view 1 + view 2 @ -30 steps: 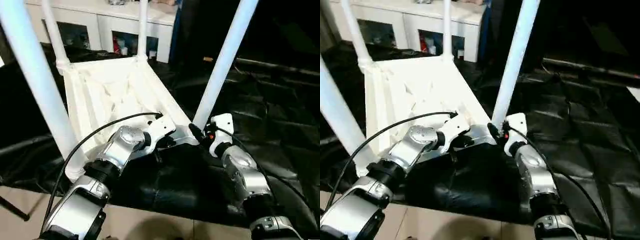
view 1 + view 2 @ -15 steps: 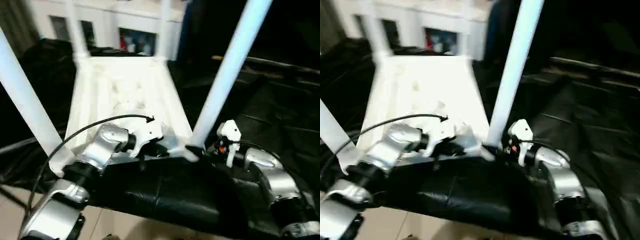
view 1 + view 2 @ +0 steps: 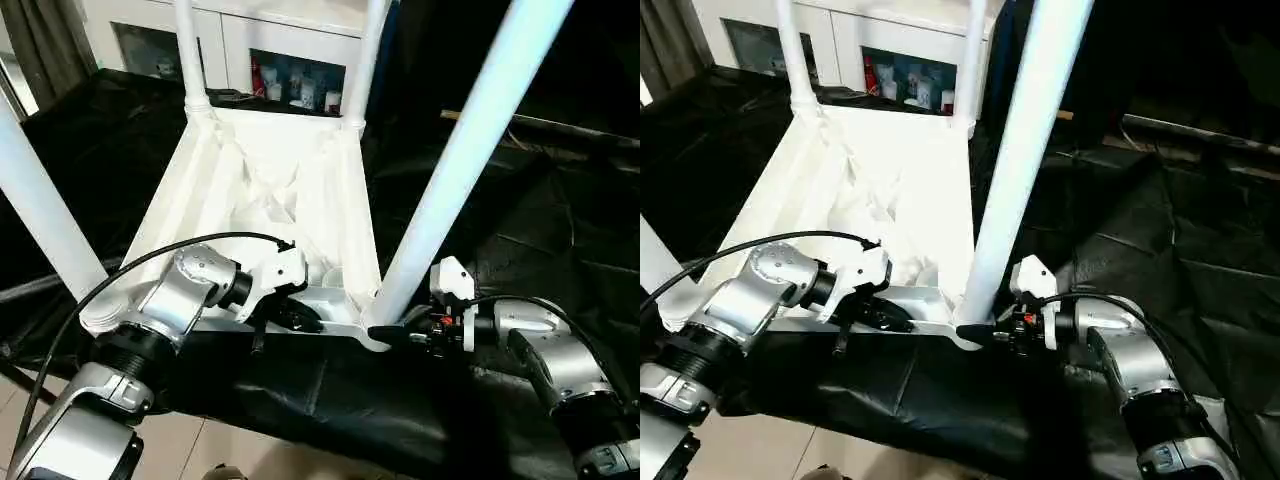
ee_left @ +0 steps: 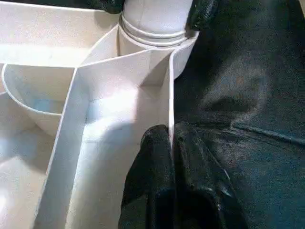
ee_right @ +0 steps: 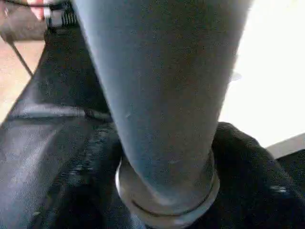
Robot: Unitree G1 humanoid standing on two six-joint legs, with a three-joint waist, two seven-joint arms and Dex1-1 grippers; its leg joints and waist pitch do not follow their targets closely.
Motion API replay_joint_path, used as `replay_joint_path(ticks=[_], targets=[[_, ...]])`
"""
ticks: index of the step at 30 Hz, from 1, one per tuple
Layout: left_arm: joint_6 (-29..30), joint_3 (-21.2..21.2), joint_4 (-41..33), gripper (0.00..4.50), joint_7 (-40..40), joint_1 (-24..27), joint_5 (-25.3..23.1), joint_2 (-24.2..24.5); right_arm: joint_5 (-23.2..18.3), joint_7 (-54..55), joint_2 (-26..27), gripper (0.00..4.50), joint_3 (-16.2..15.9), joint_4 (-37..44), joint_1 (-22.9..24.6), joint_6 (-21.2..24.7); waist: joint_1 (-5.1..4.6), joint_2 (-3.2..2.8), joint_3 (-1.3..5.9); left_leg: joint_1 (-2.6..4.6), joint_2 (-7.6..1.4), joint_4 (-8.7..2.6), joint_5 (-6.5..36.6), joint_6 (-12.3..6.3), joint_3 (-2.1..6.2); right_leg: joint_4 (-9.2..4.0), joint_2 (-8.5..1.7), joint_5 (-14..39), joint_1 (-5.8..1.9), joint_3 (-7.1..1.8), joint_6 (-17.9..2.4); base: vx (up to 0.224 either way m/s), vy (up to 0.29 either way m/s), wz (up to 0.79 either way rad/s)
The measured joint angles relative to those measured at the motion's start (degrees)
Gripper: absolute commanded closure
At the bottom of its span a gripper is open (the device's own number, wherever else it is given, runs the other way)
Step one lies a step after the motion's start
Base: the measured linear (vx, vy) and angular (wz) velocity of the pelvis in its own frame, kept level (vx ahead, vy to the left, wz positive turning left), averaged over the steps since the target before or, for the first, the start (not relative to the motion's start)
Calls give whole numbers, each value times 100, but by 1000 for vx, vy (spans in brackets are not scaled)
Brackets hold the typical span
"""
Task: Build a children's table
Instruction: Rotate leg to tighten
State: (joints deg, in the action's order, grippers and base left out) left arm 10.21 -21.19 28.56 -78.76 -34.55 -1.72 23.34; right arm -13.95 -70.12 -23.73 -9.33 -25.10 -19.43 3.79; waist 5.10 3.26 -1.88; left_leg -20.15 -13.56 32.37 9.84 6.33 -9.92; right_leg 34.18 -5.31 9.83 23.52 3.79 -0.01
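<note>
The children's table top [image 3: 270,190] lies upside down on the black cloth, ribbed underside up. Its legs stand upright in the corner sockets: near right leg [image 3: 470,150], near left leg [image 3: 40,210], two far legs [image 3: 188,50]. My left gripper [image 3: 305,320] is shut on the top's thin near rim [image 4: 169,95], which sits pinched between its black fingers [image 4: 152,162]. My right gripper [image 3: 385,333] reaches in from the right. It is shut around the base of the near right leg, with fingers [image 5: 81,181] on both sides of the collar [image 5: 167,200].
The black-draped work table [image 3: 520,220] spreads wide to the right and ends just in front of my forearms, with tan floor [image 3: 190,450] below. A white cabinet [image 3: 240,40] with open shelves stands behind the far legs. The left arm's cable [image 3: 150,265] loops over the rim.
The camera has shifted. My right forearm has swung outward and its gripper now lies level, fingers around the near right leg's base. The left gripper stays pinched on the rim.
</note>
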Motion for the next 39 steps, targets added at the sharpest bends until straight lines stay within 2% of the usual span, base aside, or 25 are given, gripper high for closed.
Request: replay_joint_path(ticks=[7,11,14,18,20,21,23,24,25,26,27,28,29,30,32,33,34,35,39], targets=[[-1,12,35,450,-2,1,38,-79,-122,76,29,219,127,218,215,111,13,1,1,-3,0,-1,0,0,-1,-4,0,1,-3,0,1,0,0,0],[-50,53,224,450,220,-13,18,-203,-121,420,217,232,249,327,418,120,16,1,2,17,1,3,0,0,-2,-4,0,3,-37,-8,5,0,0,0],[-75,105,541,450,790,-158,-153,-455,8,1177,500,235,458,234,445,120,-7,11,9,22,3,7,0,1,-1,-7,0,23,-47,-15,37,-39,-1,3],[-32,176,1061,450,1911,-391,-413,-1013,313,2790,1044,240,770,15,328,201,-74,15,13,30,16,18,1,0,21,-51,-4,30,-58,2,49,-75,6,-2],[66,254,1257,450,2488,-463,-508,-1275,445,3739,1471,242,951,-302,77,227,-188,0,10,28,16,12,1,0,52,-129,-6,31,-75,53,50,-85,25,-11],[122,268,1326,450,2773,-490,-551,-1420,510,4188,1618,243,1007,-457,-60,231,-270,-39,3,14,15,14,1,-1,105,-220,-19,31,-100,164,50,-88,34,-15],[174,266,1395,450,2983,-489,-562,-1568,547,4528,1698,243,1024,-574,-139,230,-334,-127,-23,25,-22,-12,2,-3,204,-425,-23,31,-219,334,50,-82,55,-16],[192,267,1442,450,3140,-490,-605,-1639,595,4771,1822,243,1075,-687,-212,215,-352,-175,-51,22,-43,-54,3,-3,233,-475,-21,33,-276,371,46,-84,45,-12],[192,263,1483,450,3196,-494,-640,-1673,650,4875,1876,243,1081,-728,-232,182,-312,-183,-74,33,-35,-78,3,-3,214,-280,-28,129,-269,338,-40,-94,-20,3],[181,257,1518,450,3224,-509,-688,-1717,727,4934,1904,243,1089,-740,-198,98,-269,-88,-92,61,-35,-78,2,-4,87,48,-59,258,-267,192,-108,-35,-107,23],[126,245,1521,450,3241,-525,-730,-1724,806,4942,1899,210,1088,-757,-183,-4,-199,125,-89,152,-1,9,12,0,-83,230,-75,298,-215,38,70,-35,-107,23],[61,254,1529,450,3236,-525,-737,-1724,841,4935,1895,191,1087,-764,-186,-82,-170,103,-101,159,8,143,164,-14,-88,260,-99,288,-171,26,83,15,-80,4],[6,280,1534,450,3204,-507,-730,-1712,900,4917,1897,191,1072,-770,-201,-145,-110,33,-94,126,22,248,307,-31,25,241,-128,289,-178,118,83,82,50,-40],[-20,283,1534,450,3152,-523,-715,-1710,925,4896,1897,176,1067,-763,-212,-215,-110,-85,-72,97,103,219,273,20,203,172,-158,289,-162,248,84,82,50,-40],[-56,280,1530,450,3034,-532,-702,-1675,886,4696,1840,157,1067,-758,-211,-220,-160,-102,-41,83,131,97,271,26,218,47,-147,285,-162,262,79,37,30,-17],[-58,257,1508,450,2950,-545,-703,-1628,859,4529,1784,148,1062,-747,-208,-233,-167,-57,-32,84,137,48,271,26,197,8,-139,271,-158,243,56,0,0,0],[-81,246,1496,450,2865,-545,-695,-1581,818,4317,1692,148,1025,-739,-195,-239,-169,-35,-29,97,135,28,268,22,159,-15,-130,230,-156,204,12,0,0,0],[-127,246,1494,450,2770,-543,-683,-1538,771,4148,1628,148,991,-716,-177,-248,-173,-30,-35,77,143,26,259,7,144,-14,-122,209,-157,165,4,0,0,0],[-237,248,1329,450,2193,-462,-515,-1258,603,3096,1159,148,835,-541,-56,-278,-173,-16,-42,73,144,28,216,-30,140,-17,-118,183,-155,151,1,0,0,0]])
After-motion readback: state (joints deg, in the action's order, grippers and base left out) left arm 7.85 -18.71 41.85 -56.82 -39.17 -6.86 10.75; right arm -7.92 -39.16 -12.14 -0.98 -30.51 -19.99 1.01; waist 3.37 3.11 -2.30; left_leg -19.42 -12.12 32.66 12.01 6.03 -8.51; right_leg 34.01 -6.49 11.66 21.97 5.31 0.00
